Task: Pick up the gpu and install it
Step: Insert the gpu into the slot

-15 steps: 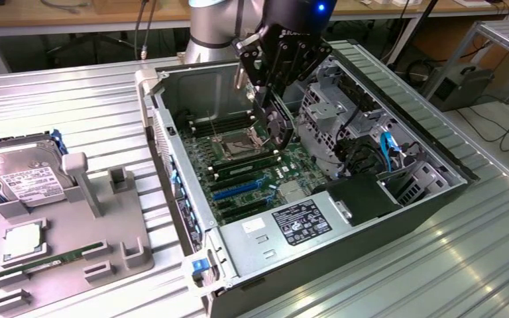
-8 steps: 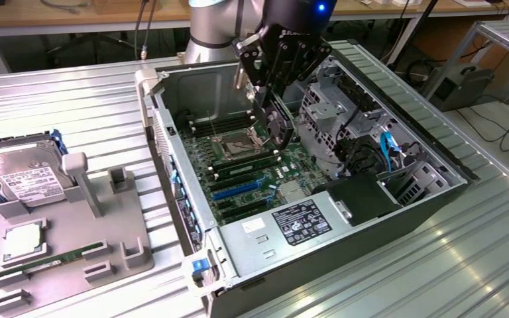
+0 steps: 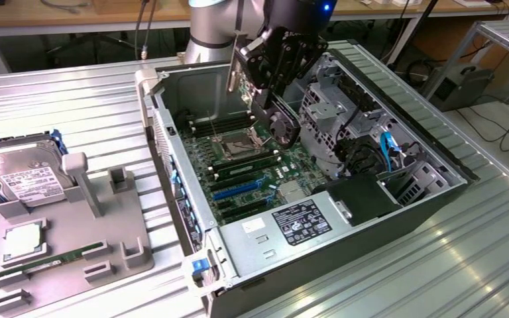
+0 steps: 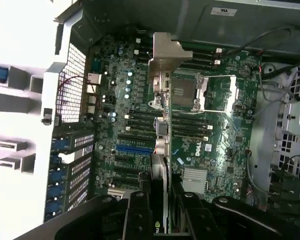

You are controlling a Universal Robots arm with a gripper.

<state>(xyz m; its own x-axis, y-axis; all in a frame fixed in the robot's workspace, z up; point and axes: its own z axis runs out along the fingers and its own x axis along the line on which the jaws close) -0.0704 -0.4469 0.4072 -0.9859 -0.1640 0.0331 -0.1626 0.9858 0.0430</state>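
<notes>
Mid-carry now, pick-up judged done: gripper (image 3: 270, 79) clamped tight on the gpu (image 3: 281, 122), jaws pinching the dark card across its thickness. Hanging inside the open computer case (image 3: 418, 116), above the motherboard (image 3: 254, 169), apparently clear of everything below. Pale metal bracket (image 3: 234, 66) up beside the gripper.

Over to the wrist view: gpu (image 4: 162, 125) seen edge-on as a thin strip, passing just beside the CPU socket (image 4: 200, 92), bracket (image 4: 167, 52) at one end, gripper (image 4: 160, 220) at the other. Not seated in the blue slot (image 4: 134, 148); lying crosswise to it, by the look of things.

Install step judged barely begun. Calls for bringing the card's long edge into line with that slot, bracket toward the perforated rear wall (image 4: 70, 75), then pressing straight and even. Any tilt risks jamming a corner or scraping the board.
</notes>
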